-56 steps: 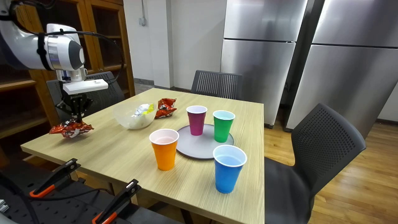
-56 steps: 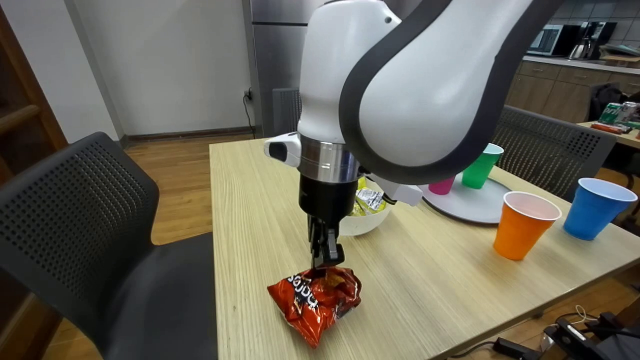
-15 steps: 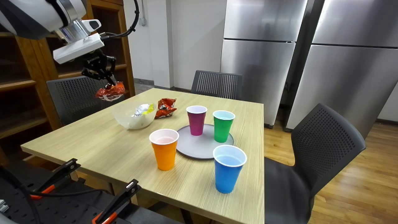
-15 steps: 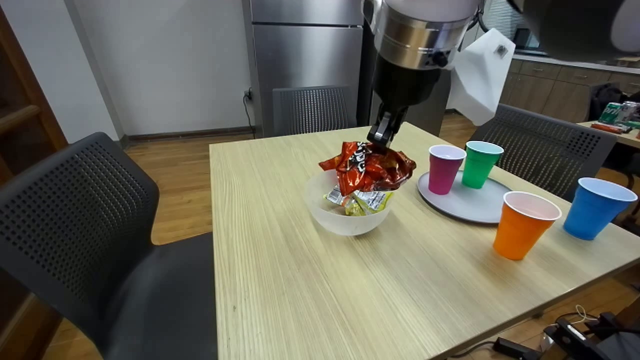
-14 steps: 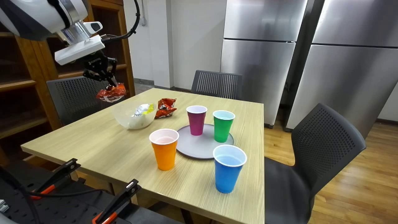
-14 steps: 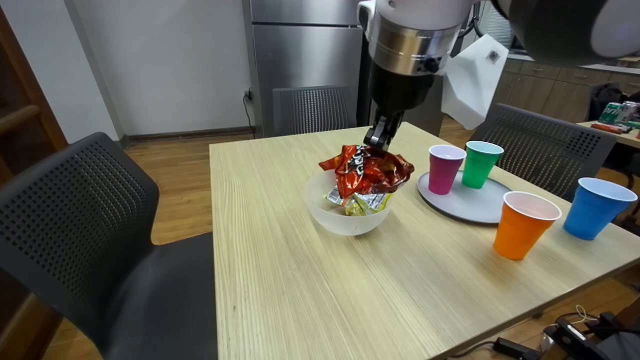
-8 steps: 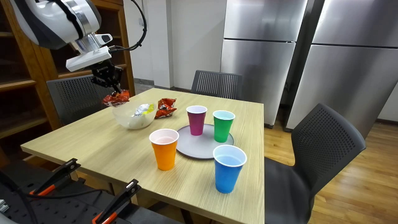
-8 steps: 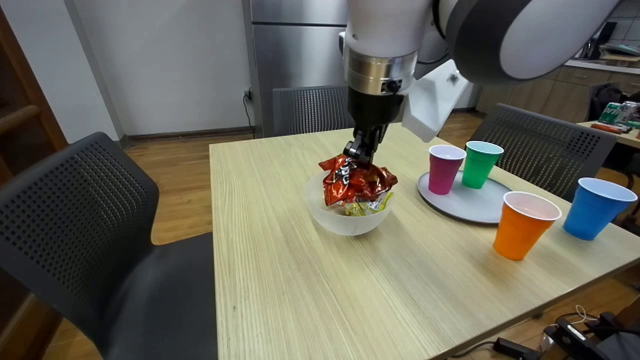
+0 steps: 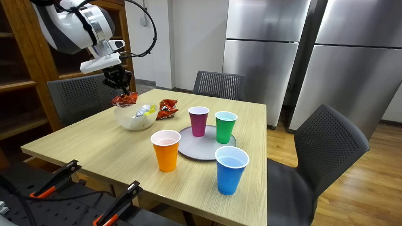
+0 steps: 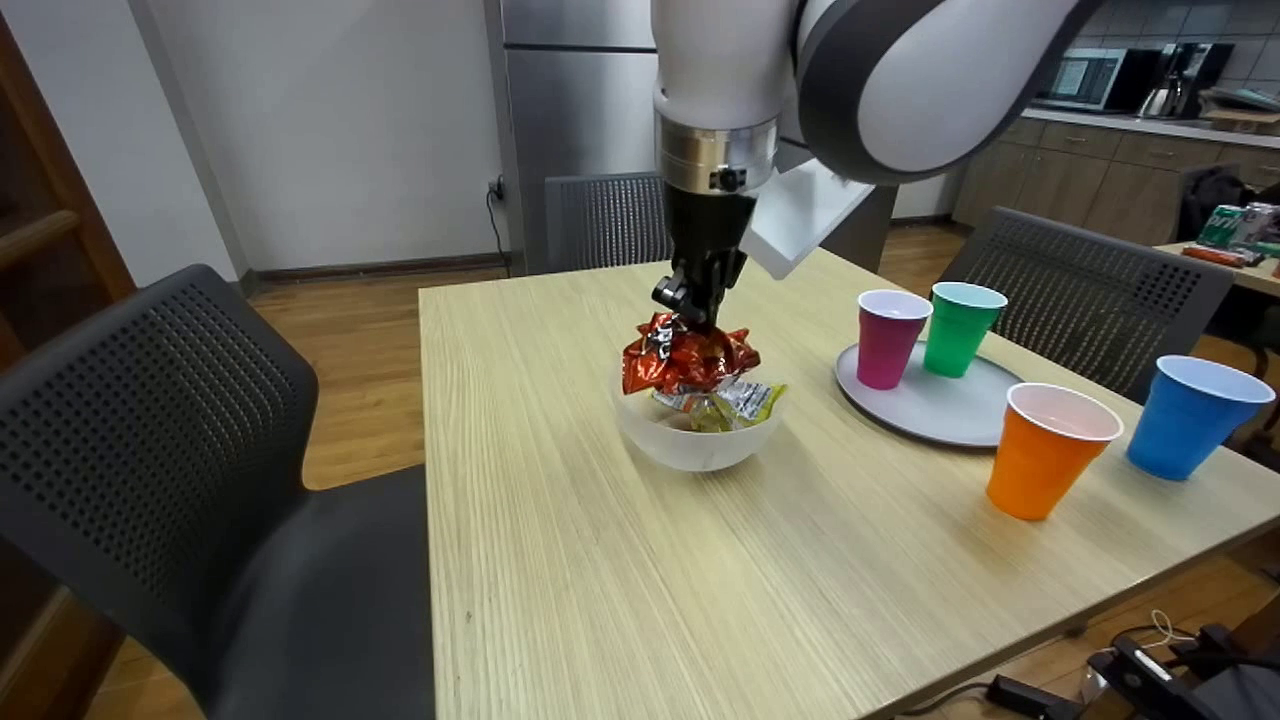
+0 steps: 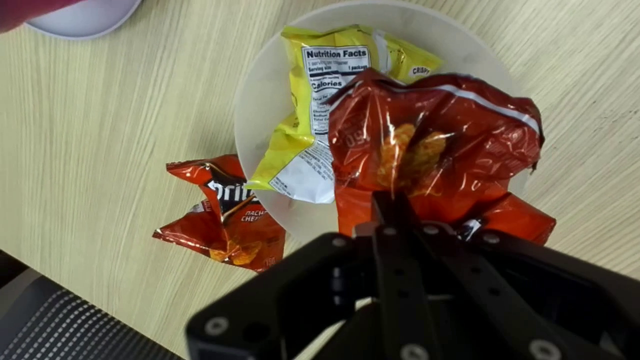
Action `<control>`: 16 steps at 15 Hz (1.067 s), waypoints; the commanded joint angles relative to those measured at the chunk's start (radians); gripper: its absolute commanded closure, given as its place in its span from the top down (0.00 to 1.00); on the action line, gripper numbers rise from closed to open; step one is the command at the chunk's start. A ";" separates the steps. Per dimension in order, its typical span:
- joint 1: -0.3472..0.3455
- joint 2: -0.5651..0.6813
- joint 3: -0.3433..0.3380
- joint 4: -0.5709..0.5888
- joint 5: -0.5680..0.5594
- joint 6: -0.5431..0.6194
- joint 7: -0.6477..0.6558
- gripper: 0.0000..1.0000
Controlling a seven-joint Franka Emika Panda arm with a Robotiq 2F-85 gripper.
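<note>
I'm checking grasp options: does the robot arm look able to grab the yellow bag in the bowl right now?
Probably not: the gripper holds a red chip bag, which hides part of the yellow bag in the wrist view.

The upper red bag (image 11: pixel 435 145) looks glossy; the bowl (image 10: pixel 695 450), frosted; the table (image 10: pixel 560 560), wood-grained.

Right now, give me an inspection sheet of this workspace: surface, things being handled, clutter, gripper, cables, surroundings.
Surface: table with light, streaked wood grain.
Job's things: red chip bag held over a pale bowl; yellow packaging inside the bowl; second red bag on the table beside it.
Clutter: gray plate bearing upright purple cup and green cup; orange cup and blue cup upright on the table.
Gripper: shut on the red chip bag.
Cables: black cable looping out from the robot arm.
Surroundings: dark chairs, steel refrigerators, wooden cabinet.
</note>
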 commanded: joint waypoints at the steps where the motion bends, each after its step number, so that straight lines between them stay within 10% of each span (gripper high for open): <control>1: 0.126 0.037 -0.127 0.071 0.093 -0.021 -0.020 0.00; 16: 0.277 0.168 -0.302 0.166 0.321 -0.023 -0.091 0.00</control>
